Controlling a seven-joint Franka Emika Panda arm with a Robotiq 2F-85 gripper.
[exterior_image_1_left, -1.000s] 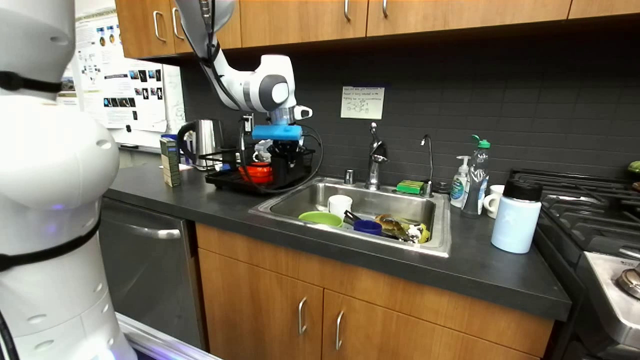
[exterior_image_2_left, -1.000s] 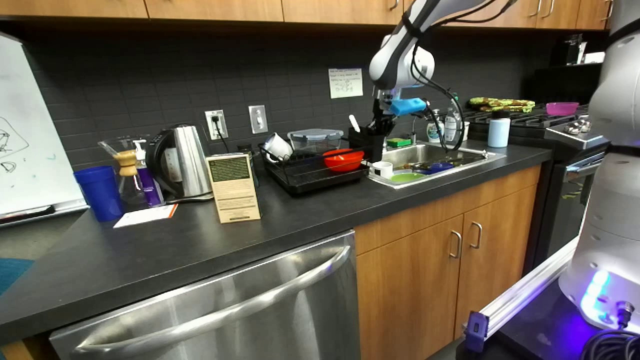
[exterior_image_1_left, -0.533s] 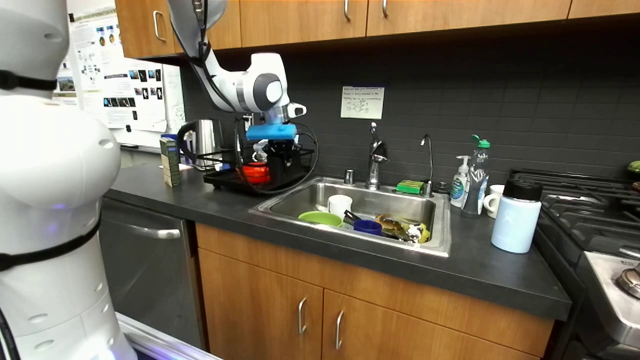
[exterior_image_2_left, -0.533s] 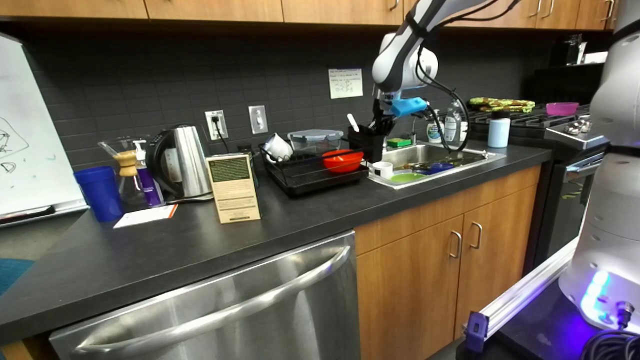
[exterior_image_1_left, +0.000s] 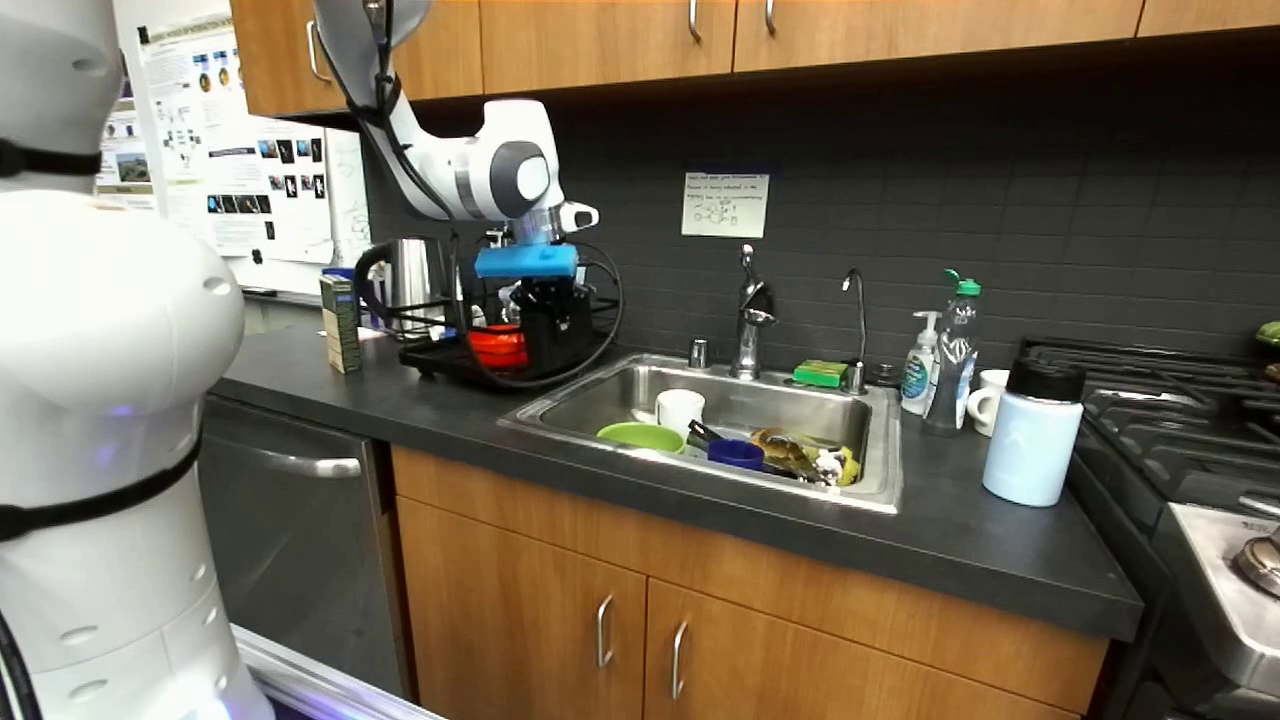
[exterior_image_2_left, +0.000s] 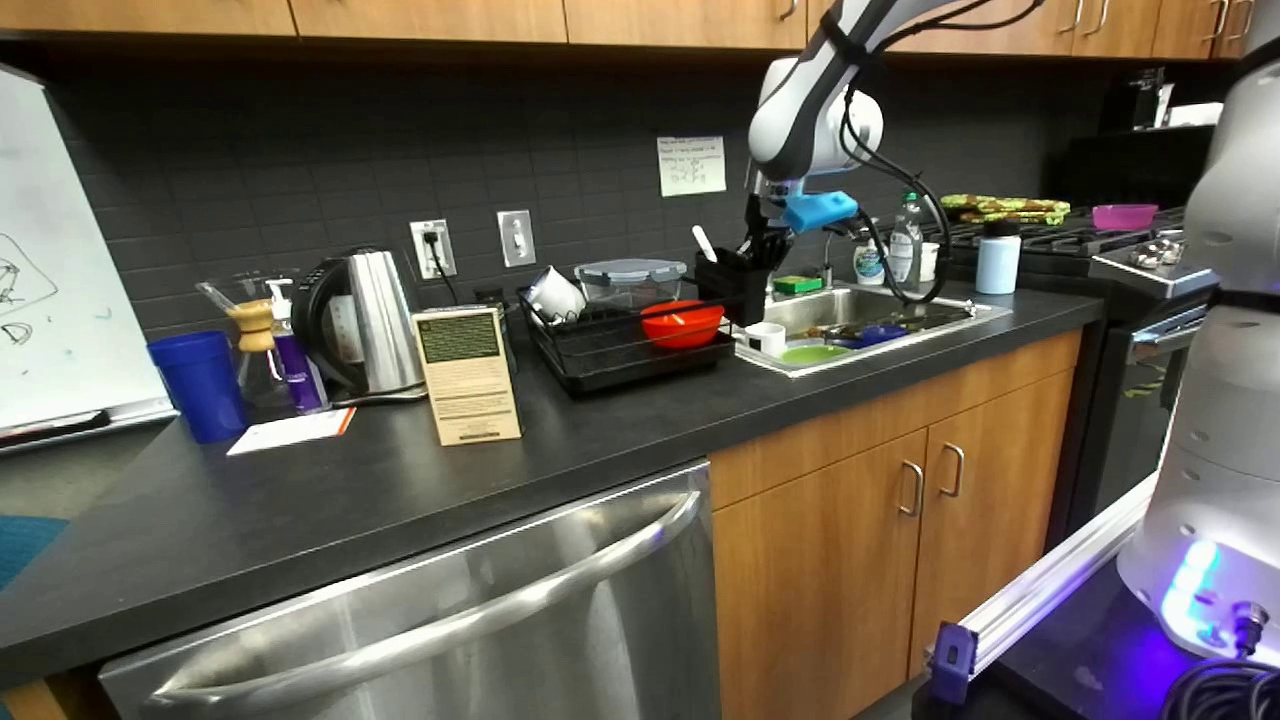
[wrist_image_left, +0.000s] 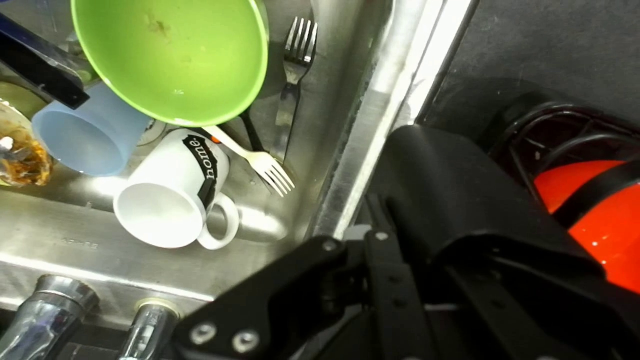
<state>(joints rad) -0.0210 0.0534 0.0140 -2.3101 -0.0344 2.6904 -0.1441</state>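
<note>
My gripper (wrist_image_left: 407, 225) points down at the black utensil holder (wrist_image_left: 450, 190) on the sink side of the black dish rack. One finger is outside the holder's wall and the other goes into its opening, so the wall is between them. The inner fingertip is hidden. The gripper (exterior_image_1_left: 552, 292) and the holder (exterior_image_1_left: 560, 335) also show in an exterior view. A white utensil handle (exterior_image_2_left: 704, 243) sticks up from the holder. A red bowl (exterior_image_2_left: 683, 325) sits in the dish rack (exterior_image_2_left: 620, 375) beside the holder, with a white mug (exterior_image_2_left: 556, 295) and a lidded clear container (exterior_image_2_left: 630, 280).
The steel sink (exterior_image_1_left: 640, 375) holds a green bowl (wrist_image_left: 175, 60), a white mug (wrist_image_left: 170, 200), a light-blue cup (wrist_image_left: 90, 132) and forks. A kettle (exterior_image_2_left: 380, 325), carton (exterior_image_2_left: 468, 375) and blue cup (exterior_image_2_left: 200, 385) stand beyond the rack. Upper cabinets (exterior_image_1_left: 600, 45) hang above the arm.
In an exterior view my arm and gripper have shifted left. The utensil holder, rack and red bowl have slid a little left along with the gripper. The sink contents have not moved.
</note>
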